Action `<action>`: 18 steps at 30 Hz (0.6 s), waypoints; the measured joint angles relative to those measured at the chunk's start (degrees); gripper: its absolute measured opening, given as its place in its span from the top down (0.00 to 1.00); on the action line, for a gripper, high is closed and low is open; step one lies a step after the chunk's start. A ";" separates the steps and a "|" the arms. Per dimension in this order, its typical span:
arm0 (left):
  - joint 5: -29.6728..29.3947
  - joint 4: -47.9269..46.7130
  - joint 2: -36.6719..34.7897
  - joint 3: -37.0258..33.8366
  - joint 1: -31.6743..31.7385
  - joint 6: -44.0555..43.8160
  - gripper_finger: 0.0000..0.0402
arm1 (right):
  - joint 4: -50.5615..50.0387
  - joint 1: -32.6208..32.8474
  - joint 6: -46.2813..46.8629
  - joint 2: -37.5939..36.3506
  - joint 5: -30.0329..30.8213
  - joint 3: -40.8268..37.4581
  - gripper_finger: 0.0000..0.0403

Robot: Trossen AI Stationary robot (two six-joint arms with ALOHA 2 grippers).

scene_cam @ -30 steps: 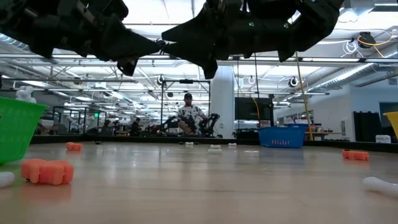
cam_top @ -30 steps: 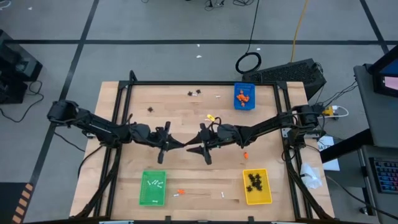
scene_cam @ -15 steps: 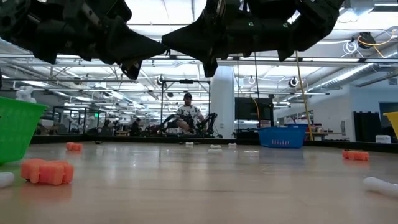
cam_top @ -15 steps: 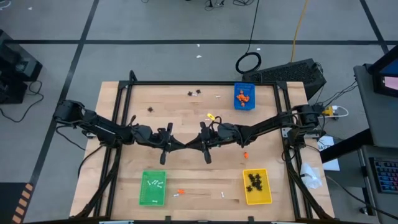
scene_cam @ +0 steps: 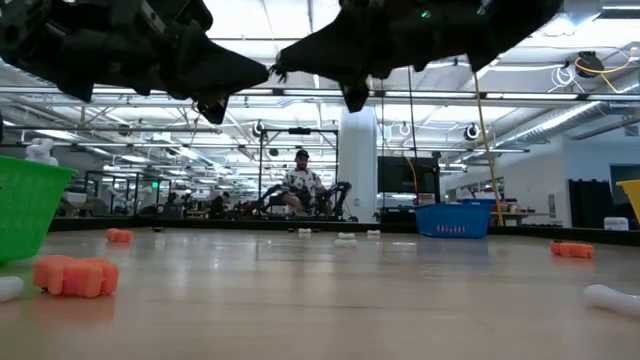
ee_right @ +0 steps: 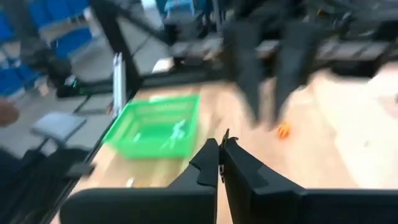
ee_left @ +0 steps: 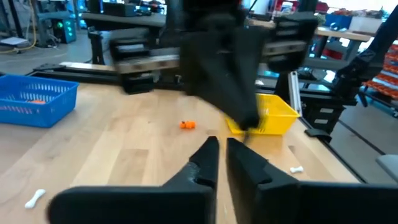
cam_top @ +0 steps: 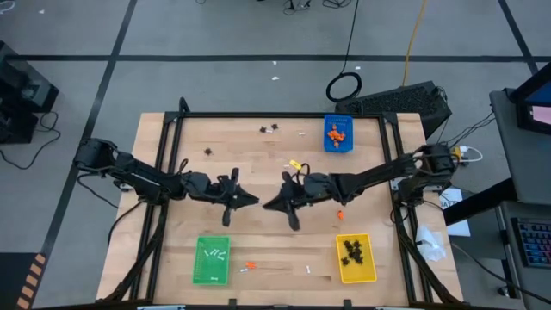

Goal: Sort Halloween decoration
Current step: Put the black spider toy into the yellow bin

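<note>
Both grippers hang above the middle of the table, tip to tip with a small gap between them. My left gripper (cam_top: 255, 201) points toward the table's right, its fingers (ee_left: 208, 155) a narrow slit apart with nothing between them. My right gripper (cam_top: 265, 205) points toward the table's left and is shut; a tiny dark spiky trinket (ee_right: 226, 133) sticks out at its tips. Loose decorations lie on the wood: black spiders (cam_top: 264, 129), an orange lump (cam_top: 340, 214) and a white stick (cam_top: 307, 269). My right gripper pinches the tiny dark trinket (scene_cam: 272, 72) between its fingertips. The fingers lie about level, pointing toward the table's left. The trinket is lifted well clear of the table. It is too small to tell which part the fingers have.
The green tray (cam_top: 212, 260) with white sticks stands near left. The yellow tray (cam_top: 355, 258) with black spiders stands near right. The blue tray (cam_top: 337, 134) with orange lumps is at the far right. A black frame (cam_top: 258, 115) rims the table. A person (scene_cam: 303, 185) sits beyond it.
My right gripper has shut at the tip of my left gripper, then drawn back a little toward the table's right edge and risen. The two tips met before and now stand apart. My left gripper has kept its place.
</note>
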 joint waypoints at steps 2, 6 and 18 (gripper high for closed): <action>-0.04 0.02 0.00 0.00 0.00 0.02 0.88 | -4.25 1.39 0.39 -1.66 0.85 -0.04 1.00; -0.02 -0.20 0.00 0.00 0.00 0.20 0.76 | -11.99 4.69 2.36 -5.82 3.82 -0.04 1.00; 0.00 -1.06 0.00 -0.02 2.41 1.88 0.72 | -41.78 20.55 29.19 -19.49 4.81 -0.02 1.00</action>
